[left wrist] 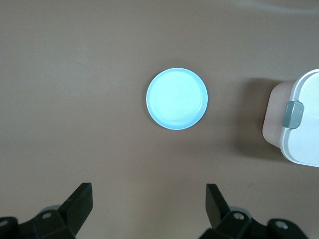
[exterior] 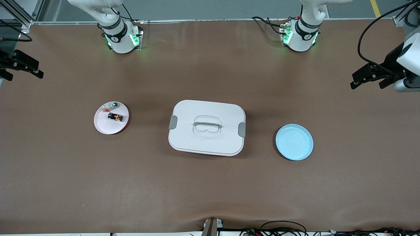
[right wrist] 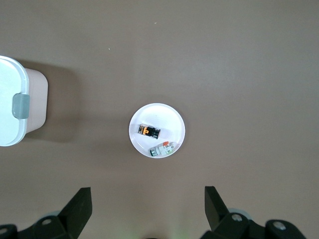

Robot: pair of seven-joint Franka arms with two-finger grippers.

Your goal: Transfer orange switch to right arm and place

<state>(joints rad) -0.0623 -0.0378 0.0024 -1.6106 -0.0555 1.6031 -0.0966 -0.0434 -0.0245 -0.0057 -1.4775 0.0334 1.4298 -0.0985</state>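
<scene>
Orange switch [exterior: 115,117] — you have it lying on the pink plate [exterior: 101,126], toward the right arm's end of the worktop [exterior: 210,183], beside a whitish part [exterior: 109,106]. White lidded box [exterior: 206,127]: mid-worktop. Blue plate [exterior: 294,142]: toward the left arm's end. Left gripper [exterior: 367,79] — your jaws wide, high over that end's edge. Right gripper [exterior: 19,67]: jaws wide, holding nothing, over its own end's edge.

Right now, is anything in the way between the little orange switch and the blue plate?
Yes. The big white lidded box sits on the table between the orange switch, on the pink plate, and the blue plate. Both open grippers wait at the table's ends.
</scene>
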